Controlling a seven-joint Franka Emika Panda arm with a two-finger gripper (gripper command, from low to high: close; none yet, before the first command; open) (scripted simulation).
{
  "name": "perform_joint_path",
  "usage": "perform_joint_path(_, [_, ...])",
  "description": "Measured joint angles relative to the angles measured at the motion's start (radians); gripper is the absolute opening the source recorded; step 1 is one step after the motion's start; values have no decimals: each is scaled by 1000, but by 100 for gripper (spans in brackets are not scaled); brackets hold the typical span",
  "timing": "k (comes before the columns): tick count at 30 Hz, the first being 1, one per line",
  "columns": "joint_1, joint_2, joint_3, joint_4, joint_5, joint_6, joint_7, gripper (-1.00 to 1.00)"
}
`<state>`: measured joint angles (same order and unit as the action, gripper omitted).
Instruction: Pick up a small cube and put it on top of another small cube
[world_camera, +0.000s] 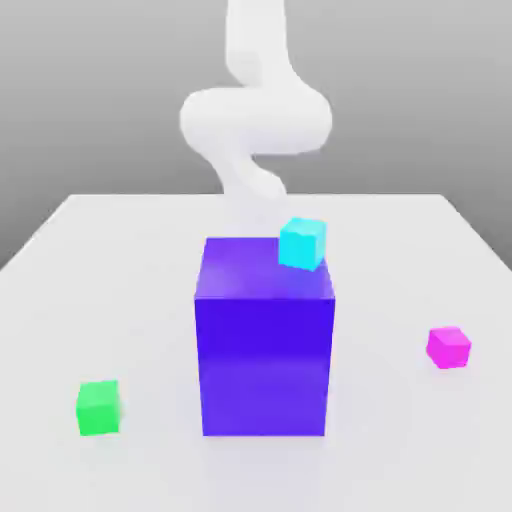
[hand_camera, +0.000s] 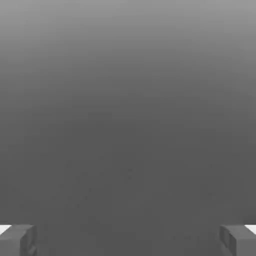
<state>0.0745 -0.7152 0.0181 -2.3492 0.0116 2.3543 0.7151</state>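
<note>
A small magenta-pink cube lies on the white table toward the exterior view's right. A small green cube of the same size lies near the front on the exterior view's left. They are far apart, with a big blue-purple block between them. In the hand view my gripper is open: its two grey fingertips stand wide apart with nothing between them, facing a plain grey background. The white arm rises behind the big block in the exterior view.
A small cyan cube rests on the top of the big blue-purple block, at its far right corner. The table's edges run along both sides and the back.
</note>
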Motion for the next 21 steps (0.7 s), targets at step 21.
perform_joint_path(21, [576,737,266,-421,-44,472,-631,0])
